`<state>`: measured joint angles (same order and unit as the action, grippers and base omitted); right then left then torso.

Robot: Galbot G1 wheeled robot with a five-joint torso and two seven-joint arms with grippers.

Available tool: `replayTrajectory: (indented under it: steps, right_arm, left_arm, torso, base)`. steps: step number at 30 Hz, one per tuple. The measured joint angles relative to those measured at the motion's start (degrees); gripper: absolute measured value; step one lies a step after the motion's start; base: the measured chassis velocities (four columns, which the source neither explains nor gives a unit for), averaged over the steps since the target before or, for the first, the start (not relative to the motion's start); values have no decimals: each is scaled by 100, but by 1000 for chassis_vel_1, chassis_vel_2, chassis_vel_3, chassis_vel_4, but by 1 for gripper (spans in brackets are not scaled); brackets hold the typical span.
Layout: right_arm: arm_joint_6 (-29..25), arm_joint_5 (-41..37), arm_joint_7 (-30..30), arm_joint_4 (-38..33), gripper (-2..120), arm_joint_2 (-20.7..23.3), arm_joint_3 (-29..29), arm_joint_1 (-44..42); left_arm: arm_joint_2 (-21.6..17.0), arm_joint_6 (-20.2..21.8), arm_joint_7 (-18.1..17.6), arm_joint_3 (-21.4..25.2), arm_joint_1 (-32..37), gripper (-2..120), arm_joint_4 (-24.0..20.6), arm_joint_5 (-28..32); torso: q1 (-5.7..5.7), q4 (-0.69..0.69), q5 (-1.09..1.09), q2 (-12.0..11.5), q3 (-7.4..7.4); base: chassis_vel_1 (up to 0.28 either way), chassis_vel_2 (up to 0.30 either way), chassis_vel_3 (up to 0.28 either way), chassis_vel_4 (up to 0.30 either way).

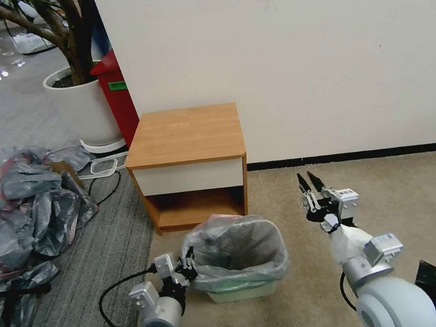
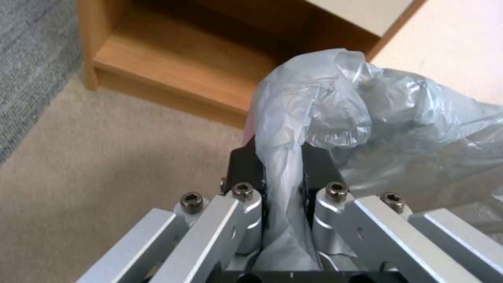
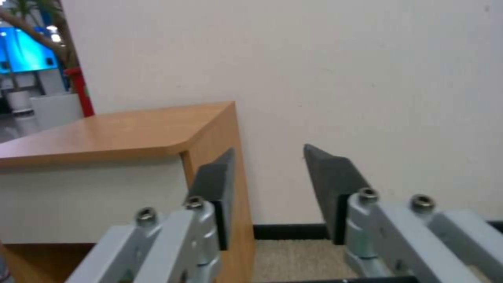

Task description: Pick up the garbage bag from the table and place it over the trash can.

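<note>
Left gripper (image 1: 188,262) pinches garbage bag (image 1: 235,250) at the rim of the trash can (image 1: 241,291); bag is draped over the can, in front of the table (image 1: 187,135). Right gripper (image 1: 309,180) parted, empty, raised beside the table.

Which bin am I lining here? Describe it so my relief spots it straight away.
Find the wooden nightstand against the white wall. On the carpet right in front of it stands the small cream bin, draped with a crinkly grey bag that the left tool pinches. The red bin stands unlined behind the nightstand.
</note>
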<state>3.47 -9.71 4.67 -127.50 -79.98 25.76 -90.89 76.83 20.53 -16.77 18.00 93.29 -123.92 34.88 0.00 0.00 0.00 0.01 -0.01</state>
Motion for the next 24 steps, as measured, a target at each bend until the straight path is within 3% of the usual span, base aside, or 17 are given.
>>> replayTrajectory:
  steps: [1,16,22,24]
  right_arm:
    - [-102,2,103,58,45,-23,-30,-87]
    - [-379,-60,310,211,98,36,22,-349]
    - [-368,-75,317,232,100,44,49,-361]
    - [-359,-106,317,235,100,45,61,-360]
  left_arm:
    - [61,-75,3,-77,86,9,0,-186]
    - [218,-291,46,-342,233,9,335,-510]
    - [189,-267,178,-316,219,9,386,-574]
    - [186,-259,194,-298,218,15,389,-585]
  torso:
    - [0,0,0,0,0]
    - [0,0,0,0,0]
    - [0,0,1,-1,0]
    - [0,0,0,-1,0]
  base:
    - [0,0,0,0]
    - [0,0,0,0]
    - [0,0,0,0]
    - [0,0,0,0]
